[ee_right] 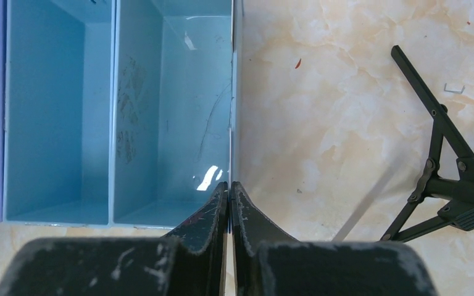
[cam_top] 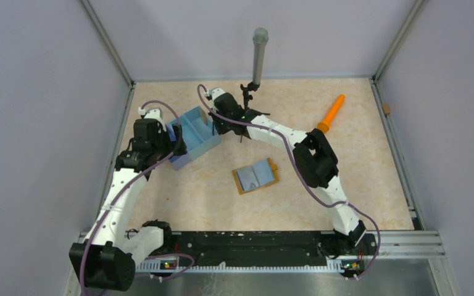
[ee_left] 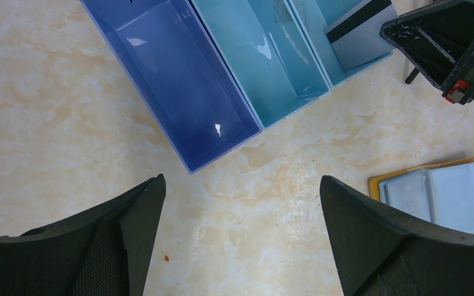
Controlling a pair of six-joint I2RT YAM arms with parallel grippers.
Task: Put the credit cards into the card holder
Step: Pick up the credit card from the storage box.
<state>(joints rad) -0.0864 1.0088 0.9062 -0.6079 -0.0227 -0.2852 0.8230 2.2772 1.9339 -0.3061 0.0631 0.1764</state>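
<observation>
Beige marbled tabletop, grey walls; L gripper spread wide; R gripper clenched by blue tray.

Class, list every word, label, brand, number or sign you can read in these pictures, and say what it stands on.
None can be read. The card shows only a dark stripe; the wallet, the blue tray and the orange stick bear no visible writing.

Overhead, two wrist close-ups over tray
</observation>
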